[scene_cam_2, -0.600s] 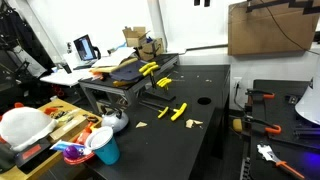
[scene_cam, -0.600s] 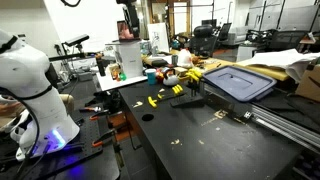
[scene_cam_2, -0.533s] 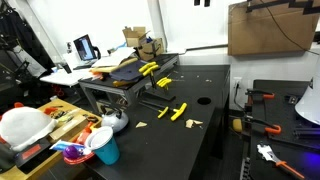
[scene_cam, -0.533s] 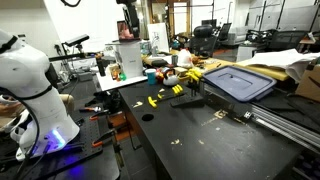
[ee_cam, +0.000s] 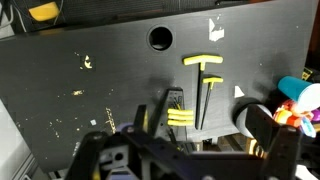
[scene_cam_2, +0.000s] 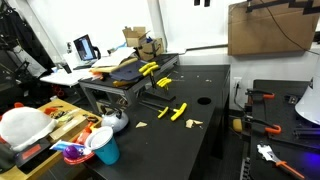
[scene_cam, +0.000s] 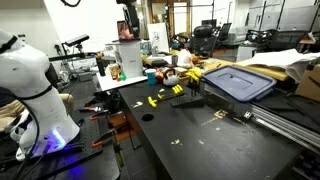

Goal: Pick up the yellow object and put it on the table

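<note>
Finding: the Robotiq gripper (ee_cam: 203,128) hangs above the matte black workbench table (ee_cam: 80,110), jaws wide and empty, apparently to straddle the yellow-handled T-shaped tool (ee_cam: 203,62). This lies flat, right of the round hole (ee_cam: 159,38) in the wrist view, with a second such tool (ee_cam: 212,84) just beside it.

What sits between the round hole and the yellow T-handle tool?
Nothing. In the wrist view, the stretch from the round hole to the yellow T-handle tool is bare black table.
</note>
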You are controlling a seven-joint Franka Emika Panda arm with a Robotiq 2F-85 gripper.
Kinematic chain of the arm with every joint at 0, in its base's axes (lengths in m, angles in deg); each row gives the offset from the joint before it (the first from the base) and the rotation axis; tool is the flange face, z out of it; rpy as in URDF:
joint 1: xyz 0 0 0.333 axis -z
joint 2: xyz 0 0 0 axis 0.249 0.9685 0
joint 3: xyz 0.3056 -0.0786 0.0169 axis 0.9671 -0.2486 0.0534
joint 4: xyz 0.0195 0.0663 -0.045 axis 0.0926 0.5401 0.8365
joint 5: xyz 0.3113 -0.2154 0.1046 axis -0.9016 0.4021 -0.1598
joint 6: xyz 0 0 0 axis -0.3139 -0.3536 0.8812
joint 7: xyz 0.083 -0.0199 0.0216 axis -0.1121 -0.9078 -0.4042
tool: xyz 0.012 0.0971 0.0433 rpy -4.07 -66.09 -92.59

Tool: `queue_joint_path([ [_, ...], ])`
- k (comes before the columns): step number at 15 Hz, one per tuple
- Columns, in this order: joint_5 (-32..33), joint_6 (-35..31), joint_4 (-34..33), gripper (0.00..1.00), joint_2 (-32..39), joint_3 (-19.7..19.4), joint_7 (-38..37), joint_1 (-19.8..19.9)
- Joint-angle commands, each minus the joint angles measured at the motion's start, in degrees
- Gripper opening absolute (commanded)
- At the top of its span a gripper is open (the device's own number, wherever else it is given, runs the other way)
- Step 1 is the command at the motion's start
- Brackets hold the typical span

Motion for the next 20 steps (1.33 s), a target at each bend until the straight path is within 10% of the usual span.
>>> queue_joint_path([
  [1, -0.53, 0.13, -0.12, 1.00, 0.15, 0.82, 0.49, 1.07],
  [9, -0.25, 0.32, -1.01, 1.00, 1.12, 0.98, 0.46, 1.05],
  [20, -0.80, 2.00, -21.53, 1.00, 25.20, 2.49, -3.59, 0.97],
])
